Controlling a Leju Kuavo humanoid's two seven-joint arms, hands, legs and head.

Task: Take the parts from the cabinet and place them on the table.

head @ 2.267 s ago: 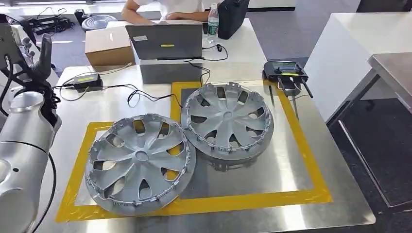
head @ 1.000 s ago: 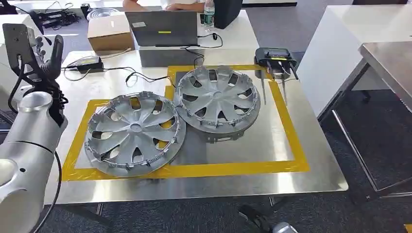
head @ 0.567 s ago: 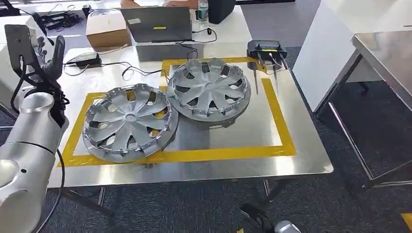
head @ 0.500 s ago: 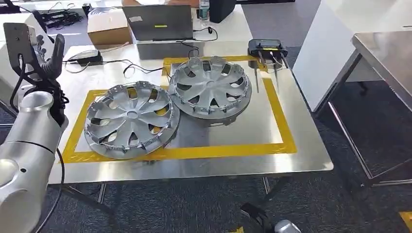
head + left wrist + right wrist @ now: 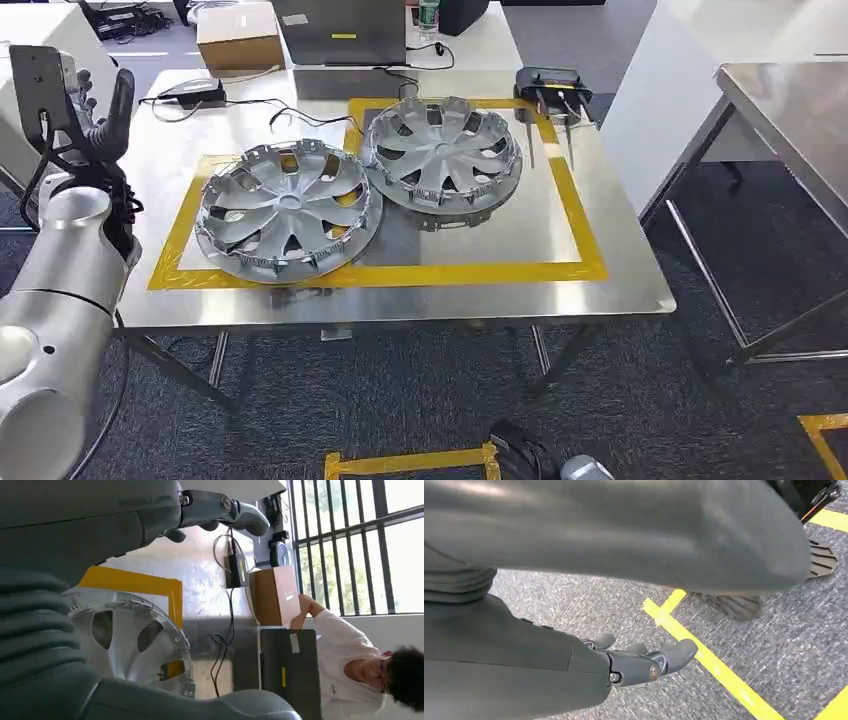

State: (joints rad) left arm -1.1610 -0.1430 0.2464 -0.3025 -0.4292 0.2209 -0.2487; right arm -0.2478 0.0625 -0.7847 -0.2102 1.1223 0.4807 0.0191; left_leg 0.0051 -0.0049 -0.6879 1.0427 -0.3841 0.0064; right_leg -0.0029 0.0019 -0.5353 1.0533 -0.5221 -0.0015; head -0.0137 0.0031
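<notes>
- Whole head view has shifted against the earlier frames: table (image 5: 620,290) sits farther off and higher in frame, its near edge, its legs and carpet (image 5: 650,400) are now exposed. That's the camera backing off, i.e. the robot stepping away, not the things moving.
- Relative to the table, nothing on it has changed. Both parts lie flat inside the yellow tape frame (image 5: 585,255).
- Left hubcap (image 5: 285,208) is toward the table's left side; right hubcap (image 5: 440,155) is toward its far middle, and their rims overlap where they meet.
- Laptop (image 5: 345,30), cardboard box (image 5: 240,35) and a black router-like unit (image 5: 548,85) stay at the table's far side, outside or at the edge of the frame.
- Left hand (image 5: 85,110) is raised off the table's left edge, fingers apart, holding nothing; the wrist view shows the fingers (image 5: 240,515) extended above the table with the left hubcap below.
- Right hand (image 5: 644,662) hangs low over the carpet near a yellow floor line (image 5: 704,655), well away from the table; fingers look loosely spread, nothing held.
- Judgement: placing of these two is done and the robot is retreating, likely to turn for the cabinet. Can't tell whether parts remain.
</notes>
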